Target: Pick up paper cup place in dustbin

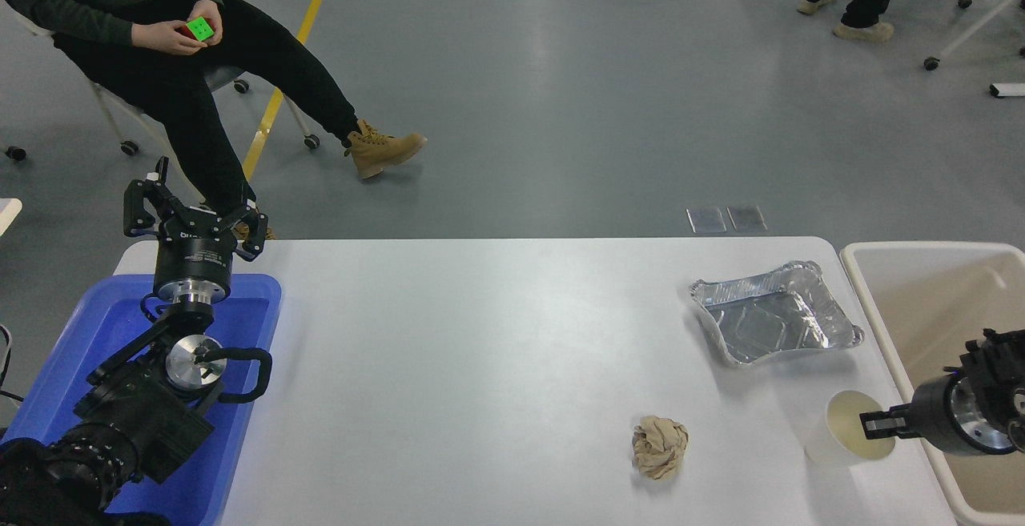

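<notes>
The paper cup (841, 434) is white with a pale cream inside and is being lifted just above the white table near its right front edge, mouth tipped up toward the camera. My right gripper (879, 425) comes in from the right edge and reaches over the cup's rim into its mouth, gripping the cup. The dustbin (921, 294), a large beige tub, stands just off the table's right side, right behind the gripper. My left gripper (194, 218) is parked open and empty at the left.
A shiny foil tray (773, 314) lies behind the cup. A crumpled tan paper ball (660, 447) lies to the cup's left. A blue tray (248, 326) sits under the left arm. A person sits at the far left.
</notes>
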`<action>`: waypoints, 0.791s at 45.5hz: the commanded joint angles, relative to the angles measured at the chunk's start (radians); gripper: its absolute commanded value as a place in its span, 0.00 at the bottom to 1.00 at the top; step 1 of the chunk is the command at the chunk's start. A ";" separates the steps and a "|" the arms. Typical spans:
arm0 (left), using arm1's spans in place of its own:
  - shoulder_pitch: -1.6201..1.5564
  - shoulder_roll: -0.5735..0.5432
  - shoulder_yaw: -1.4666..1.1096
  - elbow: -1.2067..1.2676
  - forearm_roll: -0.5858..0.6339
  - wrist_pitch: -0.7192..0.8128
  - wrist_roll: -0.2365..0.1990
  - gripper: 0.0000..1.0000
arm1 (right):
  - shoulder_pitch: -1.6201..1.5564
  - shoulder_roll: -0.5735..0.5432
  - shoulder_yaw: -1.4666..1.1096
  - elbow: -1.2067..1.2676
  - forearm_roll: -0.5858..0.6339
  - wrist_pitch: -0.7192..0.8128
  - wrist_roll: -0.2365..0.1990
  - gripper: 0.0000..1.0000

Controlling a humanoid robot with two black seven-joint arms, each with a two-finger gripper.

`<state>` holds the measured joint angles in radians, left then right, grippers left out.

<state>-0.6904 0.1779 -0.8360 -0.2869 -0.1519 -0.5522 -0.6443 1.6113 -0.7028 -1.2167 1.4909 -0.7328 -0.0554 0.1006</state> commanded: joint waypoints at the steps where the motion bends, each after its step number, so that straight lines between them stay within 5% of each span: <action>1: 0.000 0.002 0.000 0.000 0.002 0.000 0.000 0.99 | 0.324 -0.070 -0.036 0.163 0.001 0.144 0.002 0.00; 18: 0.000 0.000 0.000 0.000 0.002 0.000 0.000 0.99 | 0.889 -0.078 -0.063 0.169 0.000 0.735 0.004 0.00; 36: 0.000 0.002 0.000 0.000 0.002 0.000 0.002 0.99 | 1.009 -0.110 -0.070 0.036 0.026 0.841 0.002 0.00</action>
<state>-0.6903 0.1783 -0.8359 -0.2868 -0.1505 -0.5522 -0.6436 2.5349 -0.7853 -1.2802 1.6266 -0.7305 0.7102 0.1036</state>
